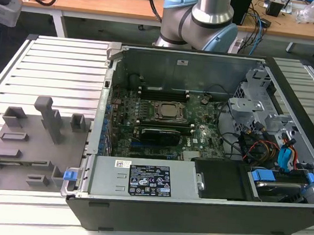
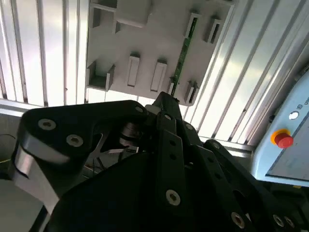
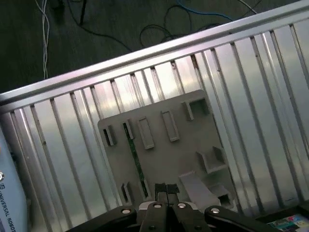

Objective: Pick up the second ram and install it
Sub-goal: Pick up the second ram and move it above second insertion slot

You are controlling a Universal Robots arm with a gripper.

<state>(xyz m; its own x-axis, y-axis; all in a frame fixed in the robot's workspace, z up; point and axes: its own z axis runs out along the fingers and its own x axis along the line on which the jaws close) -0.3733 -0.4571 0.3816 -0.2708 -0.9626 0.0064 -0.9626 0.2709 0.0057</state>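
The second ram (image 3: 136,159) is a thin green stick standing on edge in a slot of the grey holder plate (image 3: 159,164), between small grey blocks. In the second wrist view the ram (image 2: 183,53) lies on the same plate (image 2: 145,43), just beyond the black gripper body. My gripper (image 3: 167,192) hovers well above the plate, a little to one side of the ram's near end. Its fingertips (image 3: 161,193) are pressed together with nothing between them. In the exterior view the holder plate (image 1: 13,150) sits on the ribbed table at the exterior view's left of the open computer case (image 1: 193,207).
Inside the case, the motherboard has a processor socket (image 1: 167,110) with long black memory slots (image 1: 162,90) beside it. Drive bays and coloured cables (image 1: 274,154) fill the case at the exterior view's right. A tall grey block (image 1: 51,117) stands on the holder plate. The arm's base (image 1: 200,23) is behind the case.
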